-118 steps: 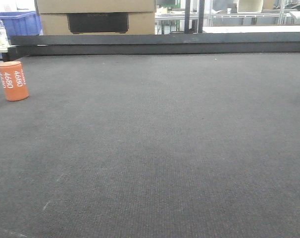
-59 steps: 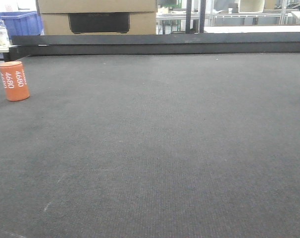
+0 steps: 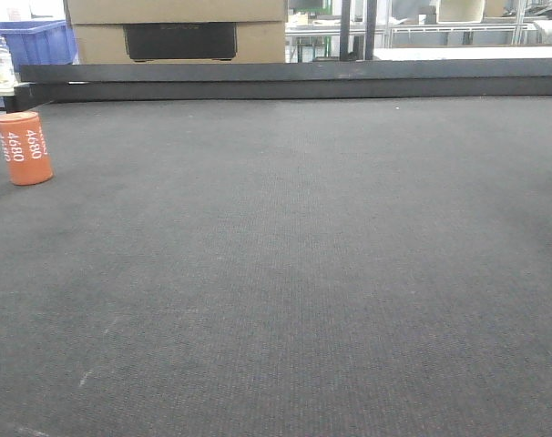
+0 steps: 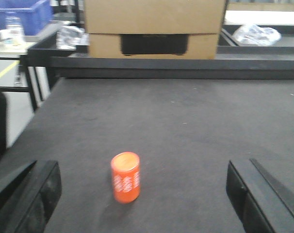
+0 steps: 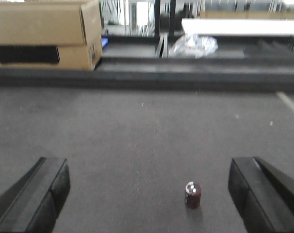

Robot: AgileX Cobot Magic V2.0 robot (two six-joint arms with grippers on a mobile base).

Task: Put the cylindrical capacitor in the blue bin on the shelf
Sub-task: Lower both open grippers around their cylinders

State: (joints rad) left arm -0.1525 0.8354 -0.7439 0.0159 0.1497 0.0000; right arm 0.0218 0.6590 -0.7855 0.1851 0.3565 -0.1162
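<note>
Upright cylindrical capacitor (image 4: 125, 177) on dark table (image 4: 186, 121) ahead of wide-spread left gripper (image 4: 142, 194); right gripper (image 5: 148, 187) equally spread.

We read white "4680", printed repeatedly along the side of the orange cylindrical capacitor (image 3: 24, 148); in the left wrist view its numerals blur.

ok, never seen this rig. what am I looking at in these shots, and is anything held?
A two-armed robot on a mobile base. The front view looks across a dark carpeted table, with the orange cylindrical capacitor standing upright at far left. The other two shots come from wrist cameras; the black wedges in the bottom corners are gripper fingers. The left gripper is open, the capacitor standing ahead between its fingers. The right gripper is open too, a small dark cylinder ahead of it. Nothing is held.
</note>
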